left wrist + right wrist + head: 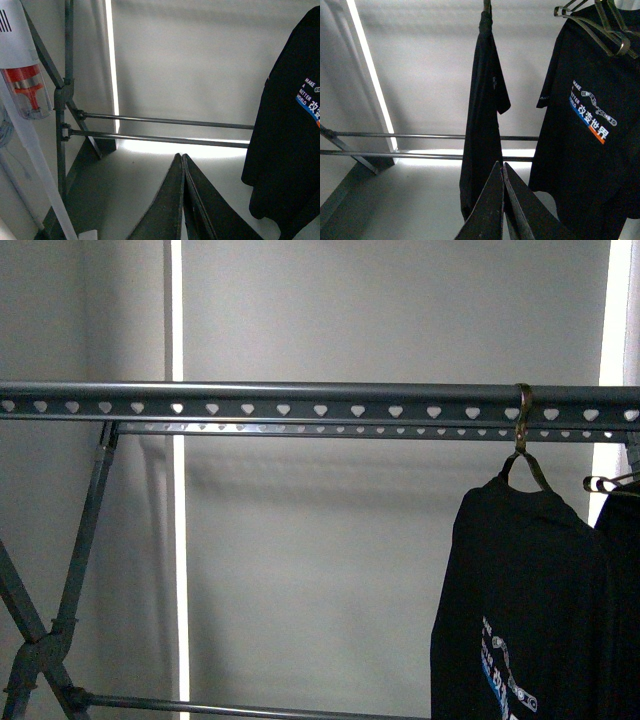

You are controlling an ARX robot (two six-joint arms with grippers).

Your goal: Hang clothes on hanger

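Observation:
The grey rail (300,405) with its row of heart-shaped holes runs across the front view. A black T-shirt with a blue-white print (520,600) hangs from it at the right by a hook (523,415). The shirt also shows in the left wrist view (290,130) and, with white characters and a metal hanger (600,27), in the right wrist view (590,120). My left gripper (182,157) is shut and empty, low and to the left of the shirt. My right gripper (501,165) is shut and empty, below both hanging garments. Neither arm shows in the front view.
A plain black garment (485,110) hangs edge-on beside the printed shirt. Another dark garment on a metal hanger (610,483) is at the front view's right edge. Crossed grey legs (60,590) and low crossbars (165,130) stand at the left. A white and red vacuum (25,90) leans there.

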